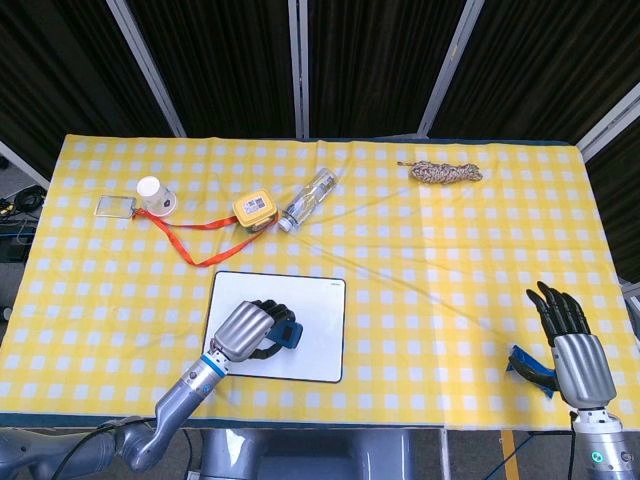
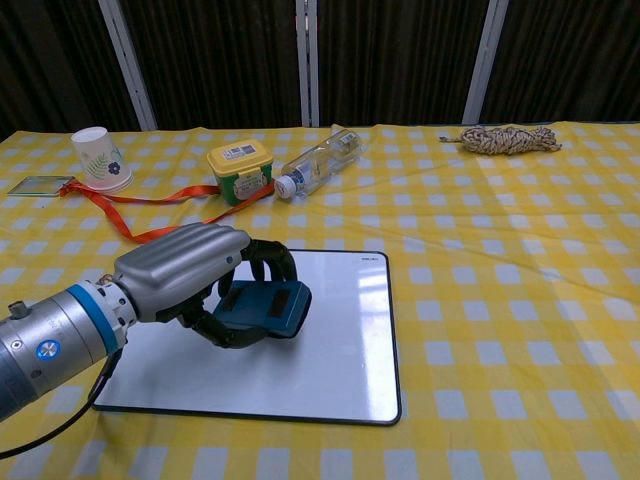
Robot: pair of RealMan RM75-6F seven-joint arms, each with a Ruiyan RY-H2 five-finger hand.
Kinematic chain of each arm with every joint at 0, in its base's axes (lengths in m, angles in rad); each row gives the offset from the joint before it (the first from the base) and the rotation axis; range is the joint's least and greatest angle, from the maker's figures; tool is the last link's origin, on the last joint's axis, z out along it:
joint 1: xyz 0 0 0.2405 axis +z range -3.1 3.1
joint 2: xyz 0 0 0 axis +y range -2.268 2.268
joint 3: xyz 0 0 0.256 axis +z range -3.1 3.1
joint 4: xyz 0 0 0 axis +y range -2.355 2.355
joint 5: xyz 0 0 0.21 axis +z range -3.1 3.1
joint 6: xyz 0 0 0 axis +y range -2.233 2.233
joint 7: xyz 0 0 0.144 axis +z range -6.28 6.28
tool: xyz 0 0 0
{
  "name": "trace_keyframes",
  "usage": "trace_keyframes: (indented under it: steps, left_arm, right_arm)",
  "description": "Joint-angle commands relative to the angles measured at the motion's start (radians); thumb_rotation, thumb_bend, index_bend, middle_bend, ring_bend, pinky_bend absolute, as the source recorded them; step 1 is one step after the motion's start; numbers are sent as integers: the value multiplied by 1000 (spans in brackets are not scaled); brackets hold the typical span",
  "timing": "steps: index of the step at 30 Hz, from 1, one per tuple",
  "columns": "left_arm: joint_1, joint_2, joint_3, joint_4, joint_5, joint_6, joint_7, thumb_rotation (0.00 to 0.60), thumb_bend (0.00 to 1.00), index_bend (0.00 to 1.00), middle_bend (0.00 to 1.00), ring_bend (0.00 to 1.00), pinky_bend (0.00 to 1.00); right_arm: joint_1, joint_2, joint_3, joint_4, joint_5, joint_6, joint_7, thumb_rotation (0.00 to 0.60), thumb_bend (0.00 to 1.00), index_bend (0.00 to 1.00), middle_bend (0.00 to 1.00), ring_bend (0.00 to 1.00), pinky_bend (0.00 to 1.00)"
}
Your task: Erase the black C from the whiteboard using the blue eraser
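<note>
Blue eraser (image 2: 262, 306) gripped by the left hand (image 2: 190, 275) over the middle of the whiteboard (image 2: 330, 340), board surface showed plain white, right hand (image 1: 572, 345) at the table's four o'clock edge, fingers extended, holding nothing.

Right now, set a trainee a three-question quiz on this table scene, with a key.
1. True or false: the left hand holds the blue rectangular eraser over the white rectangular whiteboard.
2. Which object lies nearest the small yellow lidded tub? A. braided rope coil B. clear plastic bottle C. white paper cup
3. Fill in: the right hand holds nothing, its fingers are ____.

Key: 1 true; 2 B; 3 apart.
</note>
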Motion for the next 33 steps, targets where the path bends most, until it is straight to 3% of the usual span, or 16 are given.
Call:
trace_keyframes:
  steps: [1, 15, 33]
  left_arm:
    - [7, 18, -2, 18, -10, 4, -8, 600, 626, 757, 574, 535, 520]
    - [23, 56, -2, 109, -14, 30, -109, 600, 626, 757, 574, 535, 520]
    - [-4, -63, 13, 82, 17, 27, -90, 600, 626, 757, 574, 535, 521]
  right_arm:
    - [0, -1, -2, -1, -3, 0, -3, 600, 63, 23, 0, 0, 0]
    - [2, -13, -9, 2, -14, -3, -27, 600, 64, 22, 0, 0, 0]
    - [0, -6, -6, 3, -11, 4, -9, 600, 63, 22, 0, 0, 0]
